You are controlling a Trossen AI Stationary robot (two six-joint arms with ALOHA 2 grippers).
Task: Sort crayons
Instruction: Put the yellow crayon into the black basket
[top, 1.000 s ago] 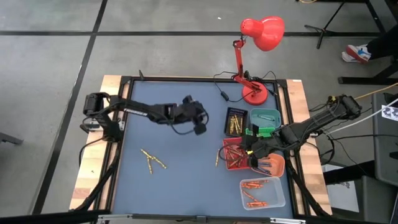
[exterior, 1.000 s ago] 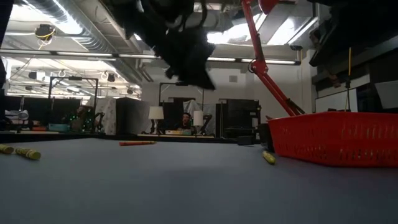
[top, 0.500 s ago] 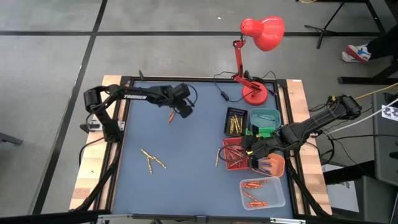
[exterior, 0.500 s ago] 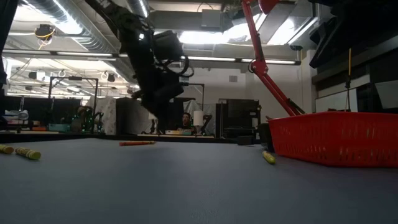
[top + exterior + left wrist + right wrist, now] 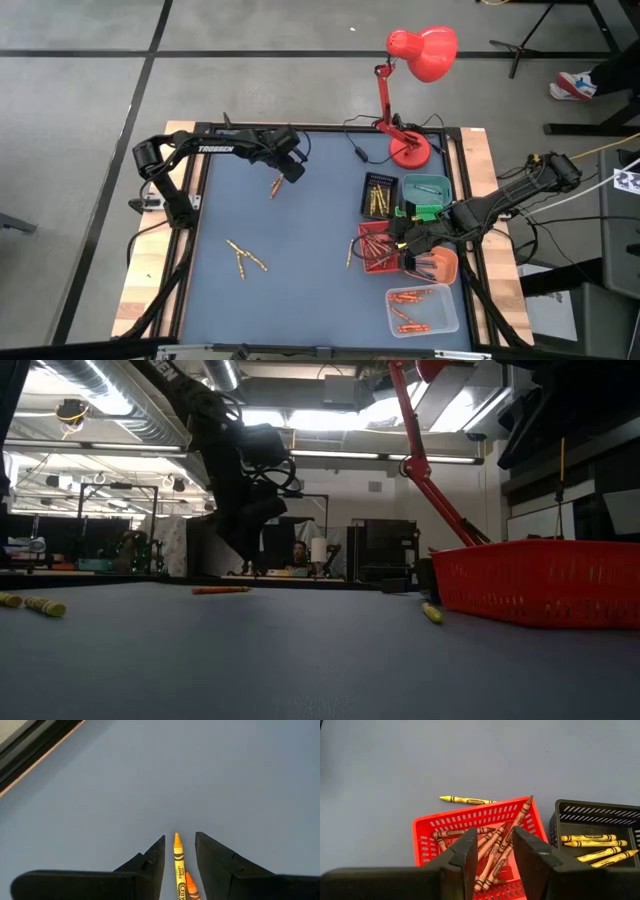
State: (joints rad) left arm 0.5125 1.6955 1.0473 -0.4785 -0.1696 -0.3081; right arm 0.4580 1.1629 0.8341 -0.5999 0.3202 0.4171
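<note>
L gripper (image 5: 179,851) spread over yellow crayon (image 5: 178,865) near mat's back edge; mid-mat open. R gripper (image 5: 495,849) spread above red mesh tray (image 5: 427,832) w/ brown crayons (image 5: 496,847).

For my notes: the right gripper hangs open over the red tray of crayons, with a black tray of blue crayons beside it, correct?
Not quite: the right wrist view shows yellow crayons in the black tray. The right gripper does hang open over the red tray.

Matt blue table mat (image 5: 300,290); perforated plastic red tray (image 5: 427,832); paper-wrapped crayons (image 5: 467,800).
</note>
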